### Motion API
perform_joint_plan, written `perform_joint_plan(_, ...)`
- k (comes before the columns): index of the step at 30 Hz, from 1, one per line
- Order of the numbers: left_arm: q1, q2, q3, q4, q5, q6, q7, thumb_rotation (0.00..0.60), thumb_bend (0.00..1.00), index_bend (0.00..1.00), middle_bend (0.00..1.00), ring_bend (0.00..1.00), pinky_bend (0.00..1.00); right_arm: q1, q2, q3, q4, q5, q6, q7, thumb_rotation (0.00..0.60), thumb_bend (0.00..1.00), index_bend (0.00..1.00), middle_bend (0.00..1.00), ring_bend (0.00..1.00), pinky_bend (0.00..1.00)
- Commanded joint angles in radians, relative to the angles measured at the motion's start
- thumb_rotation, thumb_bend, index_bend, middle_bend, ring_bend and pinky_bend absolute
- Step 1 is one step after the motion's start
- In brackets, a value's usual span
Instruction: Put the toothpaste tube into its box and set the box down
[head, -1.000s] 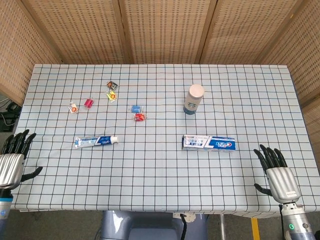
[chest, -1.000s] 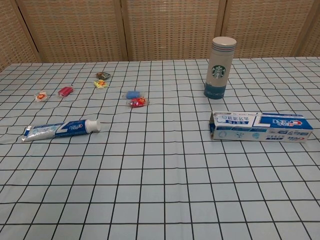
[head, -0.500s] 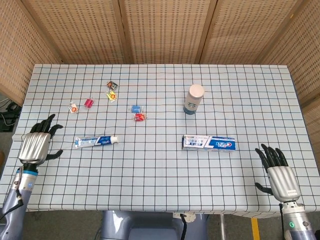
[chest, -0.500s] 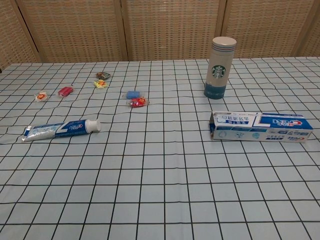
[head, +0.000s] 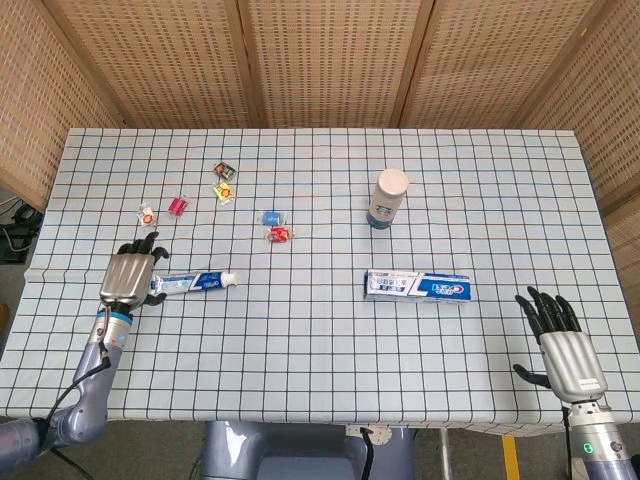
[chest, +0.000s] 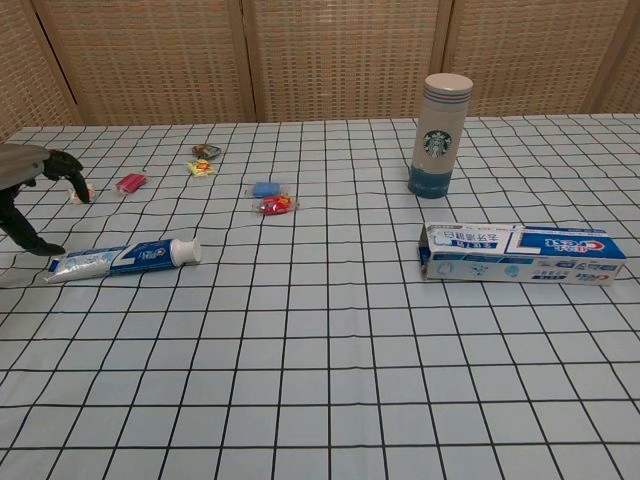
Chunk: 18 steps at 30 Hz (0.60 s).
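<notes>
- Lying flat on the checked cloth surface (head: 320, 380): the blue-and-white toothpaste tube (head: 192, 283), long axis running left-right, white cap end pointing toward the long blue-and-white cardboard toothpaste box (head: 418, 286), crimped tail pointing away from it.
- Hovering at the tube's tail end, on the side farthest from the box: the left hand (head: 128, 274), fingers spread and arched downward, holding nothing; in the chest view, dark fingertips (chest: 47, 248) reaching down just beside the tail, contact not possible to confirm.
- Hovering well apart from the tube, beyond the box and nearer the surface's front edge: the right hand (head: 562, 345), fingers spread, palm empty.
- Lying with its long axis roughly parallel to the tube: the box, open flap end facing the tube, in the chest view.
- Judging the left hand far nearer the tube, the right hand nearer the box; likely calling for a grasp across the tube's short width.
- Standing behind the box: a pale cylindrical tumbler with a green logo (head: 387, 198).
- Scattered behind the tube: small wrapped sweets (head: 278, 226).
</notes>
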Motion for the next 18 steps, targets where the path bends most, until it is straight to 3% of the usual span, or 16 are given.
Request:
perform_joint_plan(1,-0.031,-0.039,-0.001,0.037,-0.039,-0.010,0.020,0.600,0.19,0.34,0.11,0.16,0.18,0.001,0.000,0.000,0.002,0.002,-0.003,0.003,0.600,0.15,0.09,0.00,0.00,0.04)
perform_joint_plan(18,-0.111,-0.179,0.030,0.218,-0.113,-0.038,0.046,0.600,0.20,0.36,0.13,0.18,0.20,0.004,-0.009,0.006,0.031,0.021,-0.013,0.022,0.600,0.15,0.10,0.00,0.00,0.04)
